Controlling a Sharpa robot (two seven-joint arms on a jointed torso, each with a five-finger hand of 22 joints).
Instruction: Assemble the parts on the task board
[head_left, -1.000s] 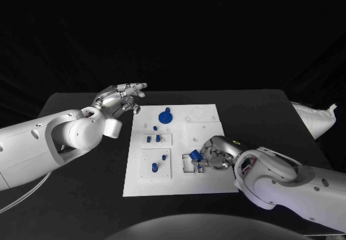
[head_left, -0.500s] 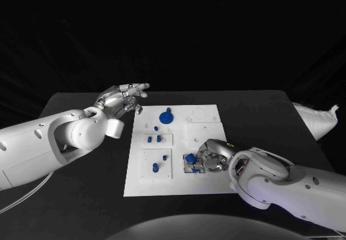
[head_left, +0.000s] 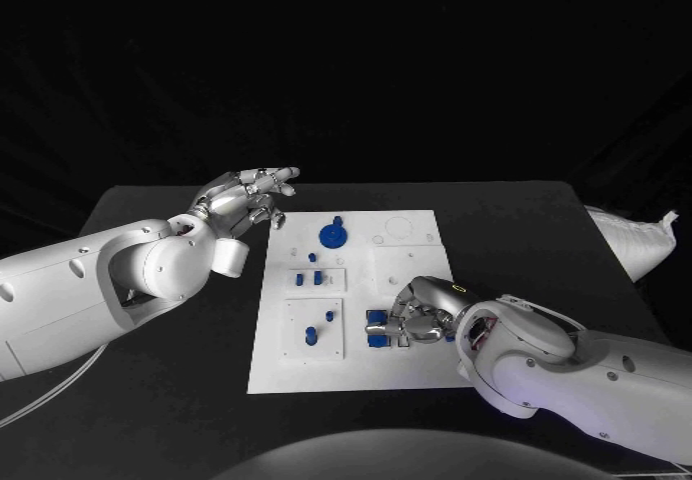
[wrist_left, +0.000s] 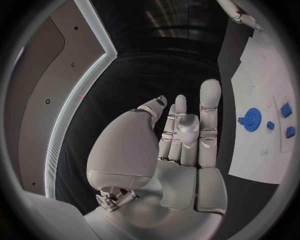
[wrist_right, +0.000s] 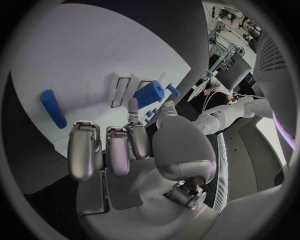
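Since a second ago the right hand has slid toward the board's middle, its blue block still at the near-right recess. The right wrist view shows that block pinched between thumb and a fingertip, the other fingers curled beside it, right at the two slots outlined in black. A second blue piece lies just under the wrist, outside the recess.

The left hand has barely shifted; it hovers off the task board's far-left corner, over bare black table, fingers spread and holding nothing (the left wrist view shows them straight and apart).

Open room: the board's far-right quarter is bare white, and so is its near strip along the front edge. The table lies dark and free on the right of the board up to a white bag at the table's right edge.

Things nearby: a blue gear stands at the far-left part of the board, close to the left hand. Small blue pegs sit in the middle-left panel, and a blue rod with a smaller stub lies in the near-left panel, just beside the right hand's working spot. The right forearm covers the board's near-right corner.
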